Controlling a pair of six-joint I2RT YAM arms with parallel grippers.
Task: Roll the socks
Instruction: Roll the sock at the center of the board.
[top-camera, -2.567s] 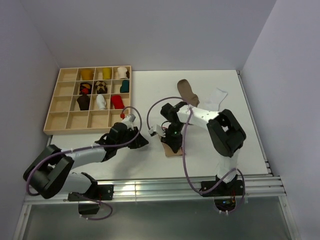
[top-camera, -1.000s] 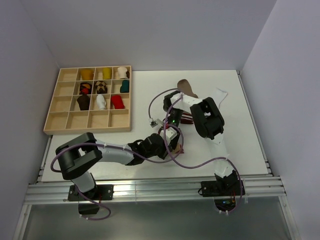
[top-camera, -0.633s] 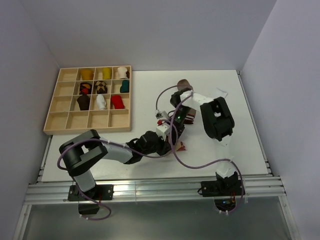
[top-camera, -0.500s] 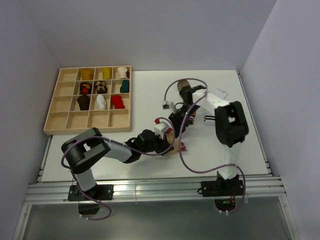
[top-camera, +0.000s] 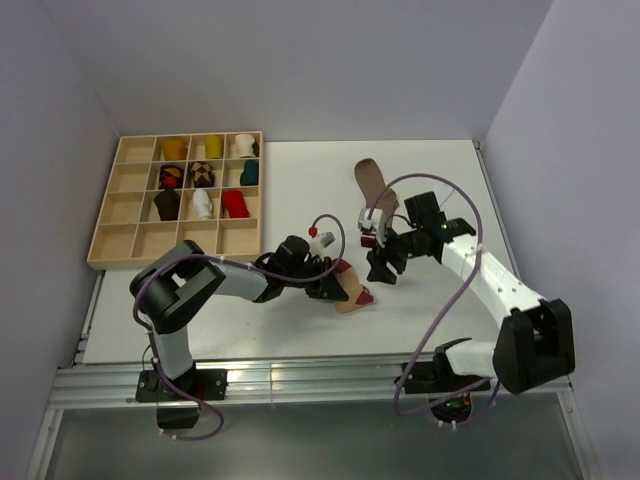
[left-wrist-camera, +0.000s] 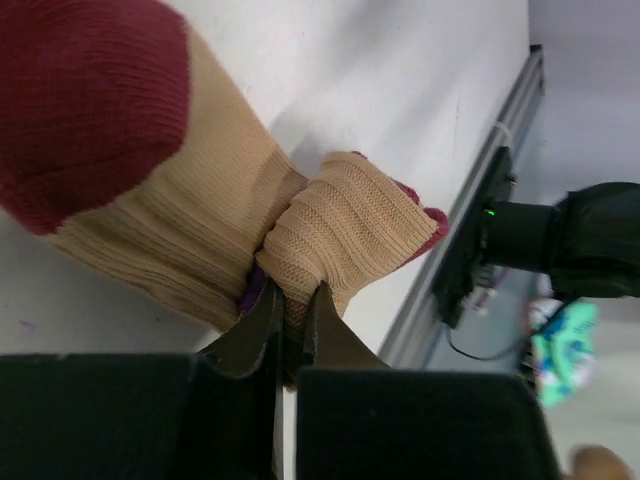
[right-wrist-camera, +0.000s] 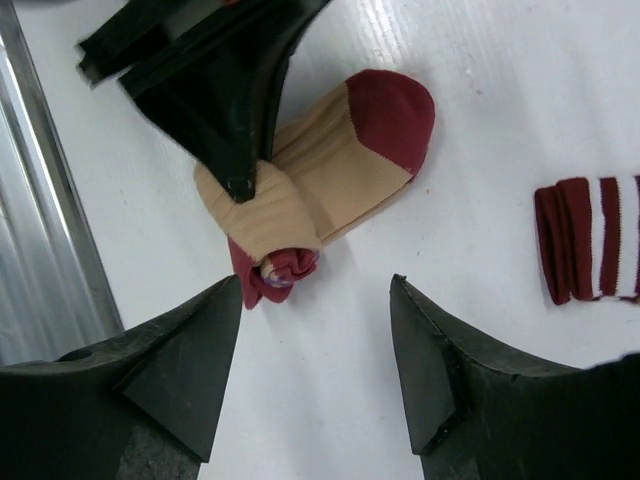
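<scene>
A tan sock with a maroon toe (top-camera: 352, 293) lies partly rolled near the table's front middle. My left gripper (left-wrist-camera: 290, 318) is shut on the rolled tan fold (left-wrist-camera: 345, 225), reaching in from the left (top-camera: 336, 284). In the right wrist view the roll (right-wrist-camera: 270, 215) shows a maroon end, with the left fingers (right-wrist-camera: 225, 110) pinching it. My right gripper (right-wrist-camera: 315, 300) hangs open just right of the sock (top-camera: 383, 266), with nothing between its fingers. A brown sock (top-camera: 371, 182) lies behind; its maroon-and-white striped cuff (right-wrist-camera: 590, 240) shows at the right.
A wooden compartment tray (top-camera: 130, 243) at the back left holds several rolled socks. A metal rail (top-camera: 300, 375) runs along the table's front edge. Grey walls close in on both sides.
My right gripper has opened and drawn back to the right, off the tan sock. My left gripper has moved across to the roll and closed on it.
</scene>
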